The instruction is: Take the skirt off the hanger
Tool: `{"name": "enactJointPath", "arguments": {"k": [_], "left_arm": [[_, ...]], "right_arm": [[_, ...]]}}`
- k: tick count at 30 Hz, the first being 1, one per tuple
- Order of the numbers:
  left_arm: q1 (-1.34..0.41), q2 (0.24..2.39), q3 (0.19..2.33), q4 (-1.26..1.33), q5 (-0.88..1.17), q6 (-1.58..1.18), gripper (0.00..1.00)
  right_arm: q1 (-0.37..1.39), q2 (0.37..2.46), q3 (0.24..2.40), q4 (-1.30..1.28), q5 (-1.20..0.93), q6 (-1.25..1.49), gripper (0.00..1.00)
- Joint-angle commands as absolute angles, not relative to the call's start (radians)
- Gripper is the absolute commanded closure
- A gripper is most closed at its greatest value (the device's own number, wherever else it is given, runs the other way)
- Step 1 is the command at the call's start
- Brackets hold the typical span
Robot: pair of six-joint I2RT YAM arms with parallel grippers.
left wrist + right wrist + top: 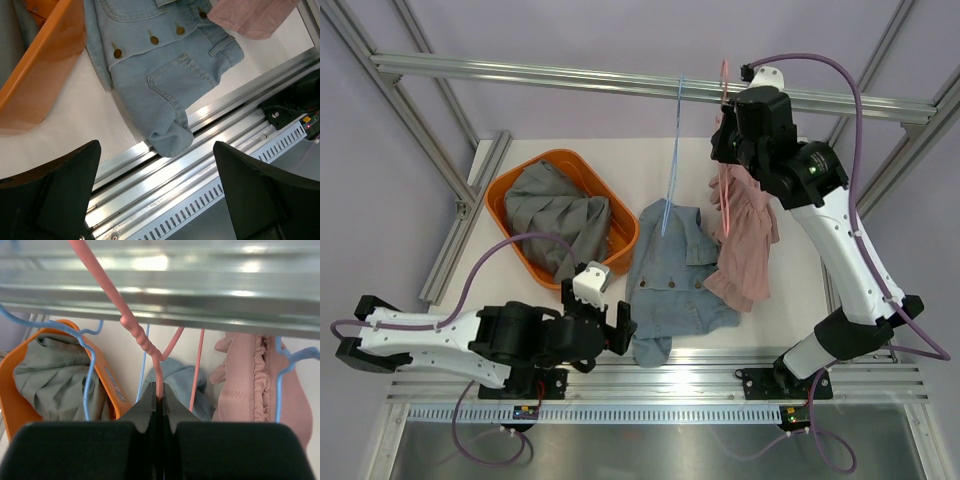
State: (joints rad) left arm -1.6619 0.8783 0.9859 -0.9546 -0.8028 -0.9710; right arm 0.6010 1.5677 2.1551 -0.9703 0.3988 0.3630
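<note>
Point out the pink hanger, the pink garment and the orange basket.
pink hanger (141, 340), right wrist view, twisted neck.
pink garment (745, 235), top external view, middle of hanging fabric.
orange basket (45, 70), left wrist view, outer wall.

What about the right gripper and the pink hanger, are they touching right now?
Touching. The right wrist view shows the right gripper shut on the pink hanger, with the wire just below its twisted neck pinched between the fingertips.

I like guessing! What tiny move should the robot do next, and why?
Probably let go of the pink hanger on the rail: the right tool is shut on its wire, the pink skirt hangs beside it, and the left tool sits open, low.
</note>
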Motion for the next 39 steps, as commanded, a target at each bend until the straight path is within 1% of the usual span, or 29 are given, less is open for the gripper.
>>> {"name": "enactJointPath", "arguments": {"k": [1, 2, 5, 8, 9, 10, 11, 12, 13, 14, 15, 17, 24, 27, 32, 38, 39], "left_arm": [[-1.574, 0.902, 0.996, -0.844, -0.669, -0.882, 0.01], [-1.521, 0.903, 0.988, -0.819, -0.617, -0.855, 0.01], [-1.438, 0.907, 0.986, -0.801, -0.562, -0.822, 0.01], [-1.381, 0.917, 0.996, -0.789, -0.531, -0.804, 0.01], [-1.361, 0.923, 0.996, -0.779, -0.493, -0.799, 0.01], [-1.344, 0.946, 0.997, -0.766, -0.473, -0.798, 0.01], [-1.313, 0.96, 0.997, -0.758, -0.453, -0.795, 0.01], [-1.304, 0.975, 0.997, -0.749, -0.425, -0.792, 0.01], [-1.298, 1.004, 0.996, -0.723, -0.414, -0.788, 0.01], [-1.293, 1.018, 0.988, -0.706, -0.402, -0.782, 0.01], [-1.289, 1.032, 0.983, -0.69, -0.388, -0.775, 0.01], [-1.269, 1.075, 0.967, -0.646, -0.367, -0.772, 0.01], [-1.241, 1.255, 0.963, -0.603, -0.359, -0.785, 0.01], [-1.241, 1.372, 0.972, -0.615, -0.394, -0.819, 0.01], [-1.235, 1.491, 0.956, -0.589, -0.446, -0.861, 0.01], [-1.215, 1.627, 0.94, -0.489, -0.385, -0.847, 0.01], [-1.215, 1.643, 0.94, -0.468, -0.368, -0.847, 0.03]], "right_arm": [[0.595, 1.519, 2.073, -0.904, 0.384, 0.405, 1.0], [0.595, 1.497, 2.03, -0.891, 0.377, 0.417, 1.0], [0.595, 1.461, 1.964, -0.884, 0.374, 0.434, 1.0], [0.595, 1.424, 1.907, -0.876, 0.364, 0.448, 1.0], [0.595, 1.416, 1.895, -0.874, 0.361, 0.456, 1.0], [0.595, 1.41, 1.884, -0.876, 0.36, 0.457, 0.94], [0.595, 1.401, 1.875, -0.876, 0.359, 0.457, 0.81], [0.595, 1.384, 1.852, -0.879, 0.354, 0.456, 0.64], [0.595, 1.376, 1.841, -0.879, 0.353, 0.454, 0.33], [0.595, 1.355, 1.823, -0.88, 0.354, 0.453, 0.23], [0.595, 1.344, 1.813, -0.882, 0.356, 0.448, 0.14], [0.595, 1.307, 1.799, -0.89, 0.36, 0.437, 0.01], [0.594, 1.2, 1.828, -0.942, 0.373, 0.39, 0.01], [0.595, 1.158, 1.841, -0.953, 0.365, 0.38, 0.01], [0.595, 1.082, 1.838, -0.96, 0.333, 0.38, 0.01], [0.595, 1.02, 1.822, -0.968, 0.327, 0.365, 0.01], [0.595, 1.016, 1.822, -0.972, 0.33, 0.364, 0.01]]}}
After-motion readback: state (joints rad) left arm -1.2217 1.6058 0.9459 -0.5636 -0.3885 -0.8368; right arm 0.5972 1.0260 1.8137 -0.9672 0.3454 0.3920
